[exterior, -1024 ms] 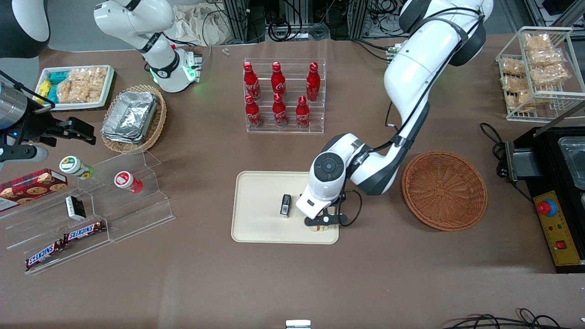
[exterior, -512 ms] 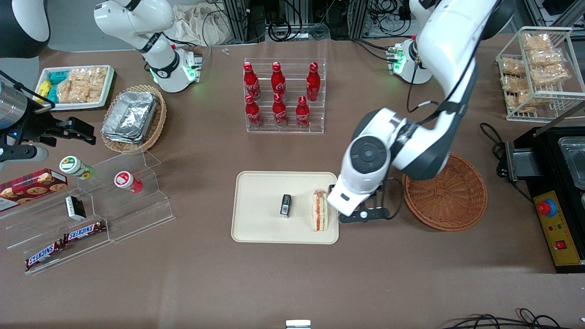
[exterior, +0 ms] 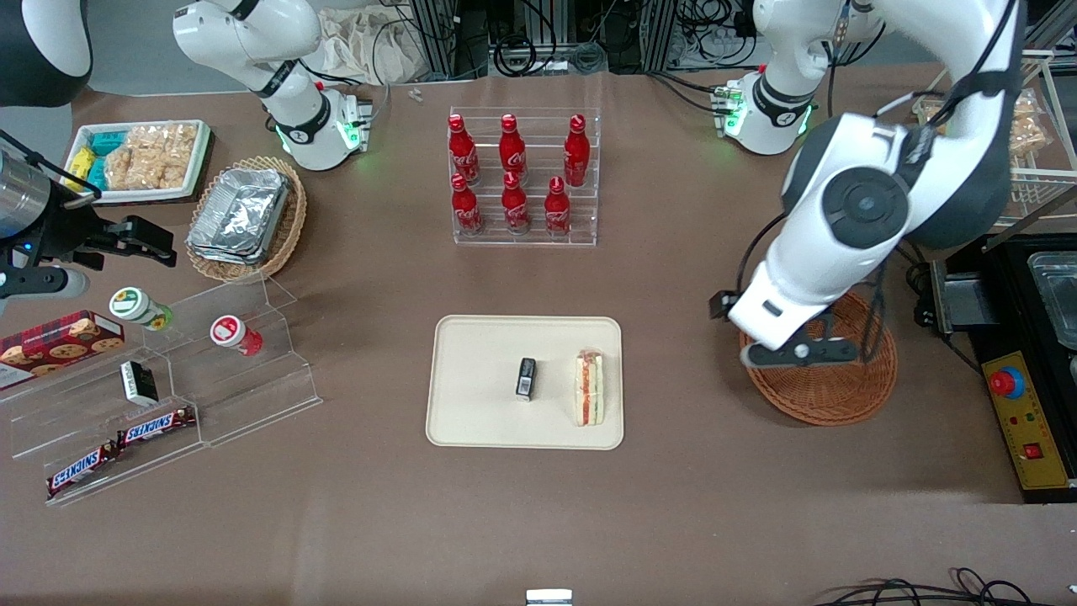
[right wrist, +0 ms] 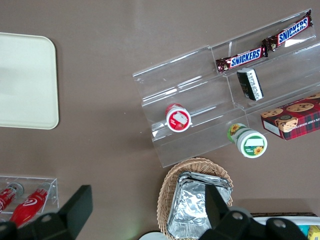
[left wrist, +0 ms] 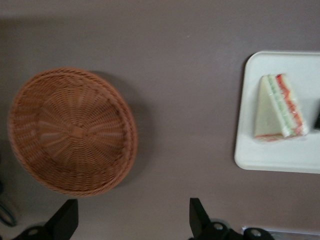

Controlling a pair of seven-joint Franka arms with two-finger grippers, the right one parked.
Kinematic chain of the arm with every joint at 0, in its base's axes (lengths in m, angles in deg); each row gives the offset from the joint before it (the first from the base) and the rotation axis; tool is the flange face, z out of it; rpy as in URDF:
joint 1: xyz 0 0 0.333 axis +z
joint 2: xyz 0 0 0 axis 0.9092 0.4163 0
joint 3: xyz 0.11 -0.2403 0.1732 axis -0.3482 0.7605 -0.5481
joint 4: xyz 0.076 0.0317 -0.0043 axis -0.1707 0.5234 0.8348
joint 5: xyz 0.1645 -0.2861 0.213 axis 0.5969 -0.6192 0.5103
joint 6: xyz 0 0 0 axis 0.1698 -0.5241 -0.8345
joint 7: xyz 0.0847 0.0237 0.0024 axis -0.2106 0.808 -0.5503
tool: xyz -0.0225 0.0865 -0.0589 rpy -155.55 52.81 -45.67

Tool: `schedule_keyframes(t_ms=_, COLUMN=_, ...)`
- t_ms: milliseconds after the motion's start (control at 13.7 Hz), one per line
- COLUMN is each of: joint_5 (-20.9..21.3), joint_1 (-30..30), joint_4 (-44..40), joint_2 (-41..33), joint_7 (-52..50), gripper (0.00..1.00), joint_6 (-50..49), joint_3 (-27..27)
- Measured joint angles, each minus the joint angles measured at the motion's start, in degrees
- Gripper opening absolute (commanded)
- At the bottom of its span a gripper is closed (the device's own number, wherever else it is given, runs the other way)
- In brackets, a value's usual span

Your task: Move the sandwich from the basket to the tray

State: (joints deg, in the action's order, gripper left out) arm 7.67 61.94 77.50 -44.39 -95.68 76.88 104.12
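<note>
A brown table (exterior: 673, 505) carries the scene: the sandwich (exterior: 590, 388) lies on the cream tray (exterior: 471, 421), just beside a small black object (exterior: 526, 377). The left arm's gripper (exterior: 799, 352), jaws apart and holding nothing, hangs above the edge of the reddish wicker basket (exterior: 833, 391), well apart from the sandwich.

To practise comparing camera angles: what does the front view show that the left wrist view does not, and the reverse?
Front only: the cola bottles, the Snickers bars, and the gripper seen from outside, above the basket.
Left wrist only: the open fingers close up.
Both: basket, empty; sandwich lying on the tray.
</note>
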Motion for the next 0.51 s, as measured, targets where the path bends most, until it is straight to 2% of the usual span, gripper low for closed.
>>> schedule_keyframes(t_ms=220, joint_5=-1.0, joint_1=4.5, joint_4=7.2, joint_2=-6.7, joint_7=9.3, gripper=1.00, joint_6=0.6, joint_3=-0.1)
schedule_keyframes(t_ms=512, joint_5=-1.5, joint_1=8.9, joint_4=8.9, joint_2=-9.7, joint_7=19.7, gripper=1.00, joint_6=0.0, joint_3=-0.4)
